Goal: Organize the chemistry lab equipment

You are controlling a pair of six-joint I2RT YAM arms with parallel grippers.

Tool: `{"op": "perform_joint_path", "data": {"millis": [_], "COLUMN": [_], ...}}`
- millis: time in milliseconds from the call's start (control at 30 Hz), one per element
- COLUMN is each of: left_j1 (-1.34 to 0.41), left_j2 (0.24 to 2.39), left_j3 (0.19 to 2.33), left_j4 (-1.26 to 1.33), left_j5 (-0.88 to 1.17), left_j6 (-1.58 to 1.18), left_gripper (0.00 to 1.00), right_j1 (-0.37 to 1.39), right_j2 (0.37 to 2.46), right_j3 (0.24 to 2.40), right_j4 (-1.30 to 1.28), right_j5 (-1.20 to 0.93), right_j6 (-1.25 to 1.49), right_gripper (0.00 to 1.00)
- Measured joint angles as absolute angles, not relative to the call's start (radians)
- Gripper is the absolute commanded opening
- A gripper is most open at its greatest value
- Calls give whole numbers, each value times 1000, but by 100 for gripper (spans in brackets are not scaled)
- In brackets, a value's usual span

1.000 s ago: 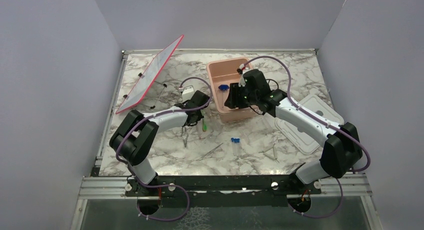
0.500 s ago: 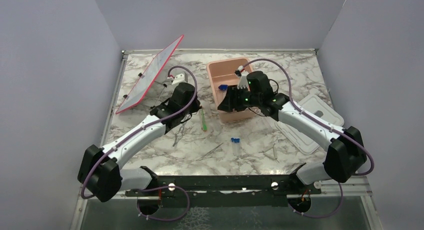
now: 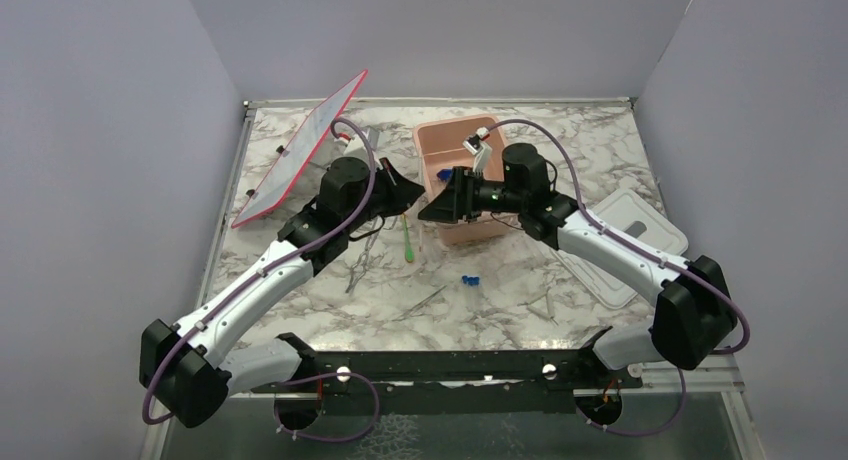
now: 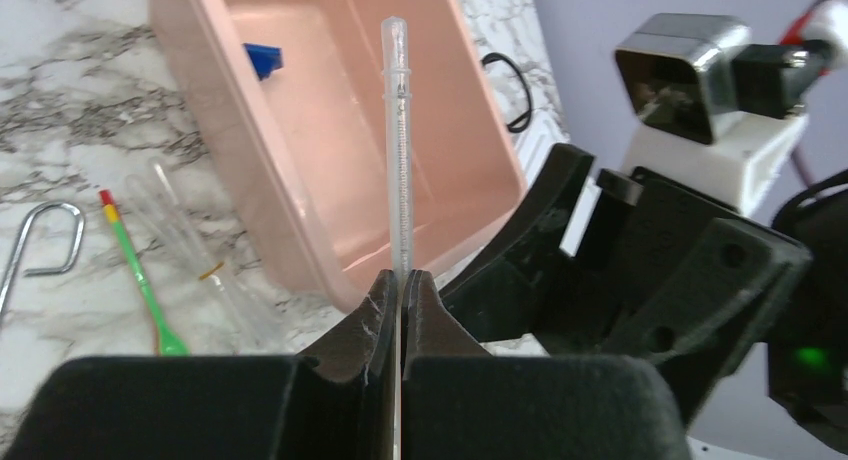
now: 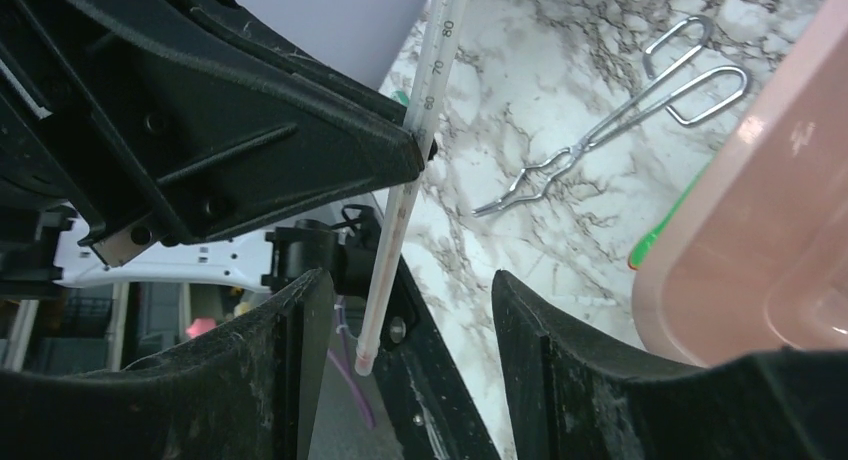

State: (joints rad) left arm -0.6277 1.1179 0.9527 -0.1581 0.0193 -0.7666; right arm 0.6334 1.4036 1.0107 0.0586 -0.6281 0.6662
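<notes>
Pinched thin clear thermometer (image 4: pixel 400 150) in left gripper (image 4: pixel 400 280); right gripper (image 5: pixel 408 290) spread. Probably best handed over to right gripper before release.

pale lavender-grey walls box us in here: back wall (image 3: pixel 440 30) across the top of the frame, left wall (image 3: pixel 100 160) and right wall (image 3: pixel 760 130) slanting down either side. in the middle sits the tabletop (image 3: pixel 610 150), white marble pattern with grey veins, with a metal strip (image 3: pixel 210 260) along its left edge. lower down a silver rail (image 3: pixel 715 382) crosses the frame, a dark speckled surface (image 3: pixel 480 430) beneath it. the light is soft and even.
</notes>
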Motion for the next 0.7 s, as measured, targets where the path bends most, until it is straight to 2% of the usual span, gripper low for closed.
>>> {"op": "perform_joint_path", "data": {"millis": [100,367,400,467,567,700], "left_j1": [-628,-628,-628,-628,-628,-628], "left_j2": [1118,1117,1116,1116,1111,1111], "left_j3": [955,955,955,955,962,1013], "left_j4": [-117,-64,-63,-61,-91,-206], "left_j5": [44,64,64,63,29,-77], "left_j6": [-783,-823,-825,-826,-825,-802], "left_gripper": [0,0,4,22,40,59], "right_j1": [633,633,633,633,633,627], "right_j2": [1413,1422,1422,1422,1422,1422], "right_j3": [1011,1010,1008,1005,1005,1015], "right_j4": [101,191,201,216,206,152], "right_j5": [-641,-641,-641,-640,-622,-593], "right_j6": [710,804,814,823,819,777], "right_gripper": [54,19,17,15,15,15]}}
